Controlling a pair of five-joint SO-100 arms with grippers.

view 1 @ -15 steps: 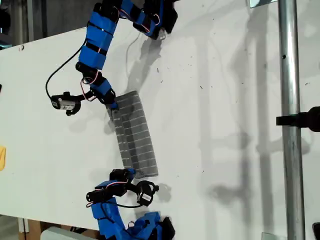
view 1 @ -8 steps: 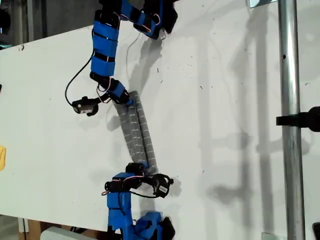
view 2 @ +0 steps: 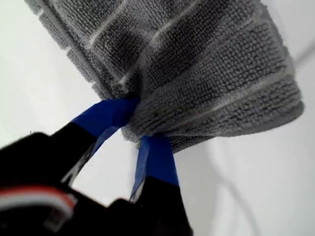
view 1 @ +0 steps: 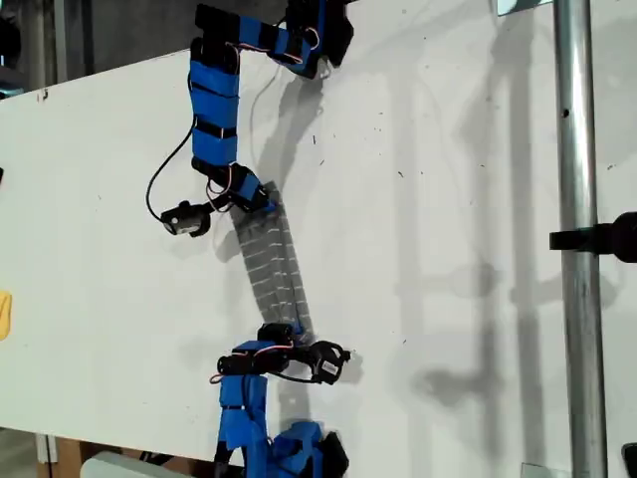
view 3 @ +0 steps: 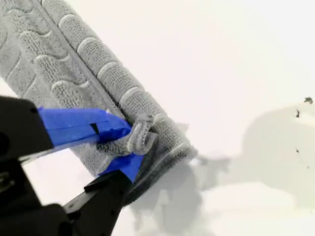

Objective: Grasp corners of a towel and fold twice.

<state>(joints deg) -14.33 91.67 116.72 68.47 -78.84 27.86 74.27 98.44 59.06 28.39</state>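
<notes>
Exterior view: the towel [view 1: 274, 264] is a narrow grey striped band running diagonally across the middle left of the frame on the white table [view 1: 448, 199]. One blue arm [view 1: 214, 110] reaches down from the top edge to the band's upper end. Another arm [view 1: 244, 398] reaches up from the bottom edge to its lower end. I cannot match either arm to a wrist camera with confidence.

In the first wrist view, my first gripper [view 2: 138, 123] is clamped on a bunched corner of the towel [view 2: 197, 64], with its two blue-taped jaws pinching several layers. The cloth fans away from the jaws and seems raised off the table.

In the second wrist view, my second gripper [view 3: 130, 146] is closed on a curled corner [view 3: 140, 135] at the end of the towel [view 3: 74, 69]. There the cloth lies in two long ridges side by side, touching the table.

I judge this to be the end of a fold. Both ends of one long edge are pinched, and that edge has been carried across and set down on the rest of the cloth. I cannot tell whether it is the first fold or the second.

The next move calls for both grippers to release the edge. If one end is dragged along as the jaws leave, the band will likely skew or bunch.
</notes>
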